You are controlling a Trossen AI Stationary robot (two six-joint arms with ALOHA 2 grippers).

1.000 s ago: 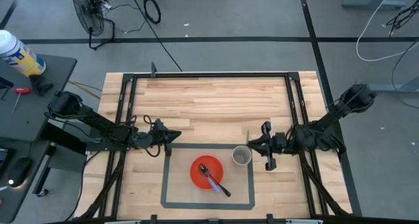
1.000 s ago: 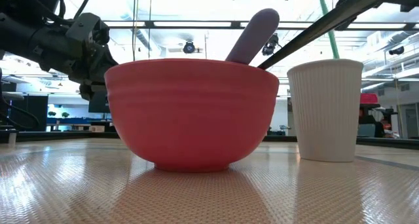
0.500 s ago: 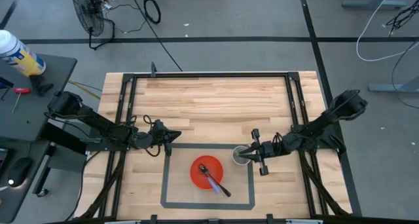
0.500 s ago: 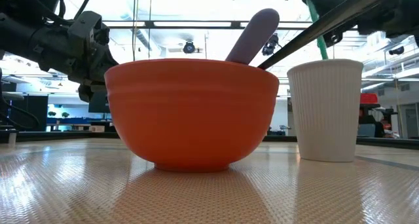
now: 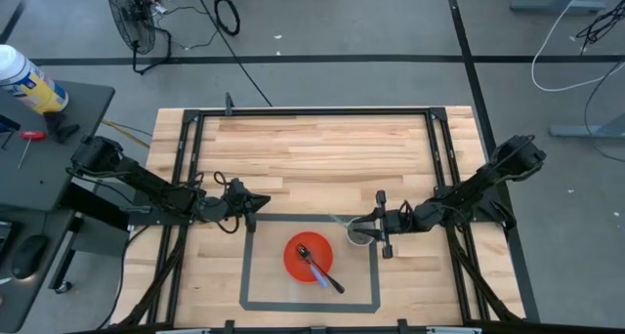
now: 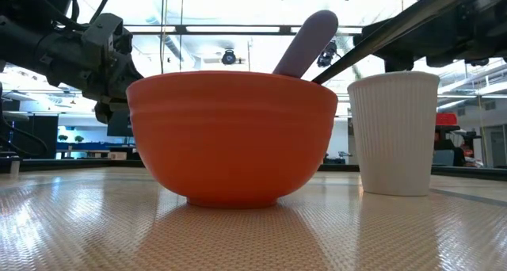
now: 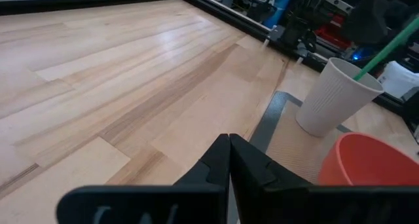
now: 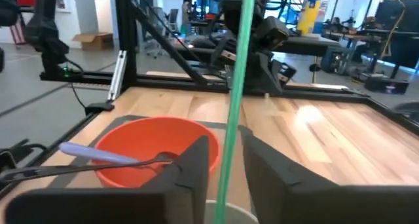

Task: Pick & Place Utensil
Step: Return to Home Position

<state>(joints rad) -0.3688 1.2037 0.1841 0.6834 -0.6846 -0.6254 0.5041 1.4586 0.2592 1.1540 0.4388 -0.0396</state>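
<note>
**Green straw let go in the white cup**

Green is the colour of the drinking straw. It sits between the two dark fingers of the right gripper, and they have let go of it. From the fingers the straw runs down, and its low end is inside the white cup. The cup stands upright right below the fingers.

Just past the cup, farther from the right fingers, is the orange bowl. Cup and bowl stand side by side on the see-through mat, close but not touching. A black fork and a purple spoon lie in the bowl, and their handles lean out over the rim. Grey tape marks the edge of the mat.

The left gripper waits low over the wooden table, with its fingers pressed together. The tape edge is just ahead of its fingertips, and the bowl and cup are farther on, on the mat.
</note>
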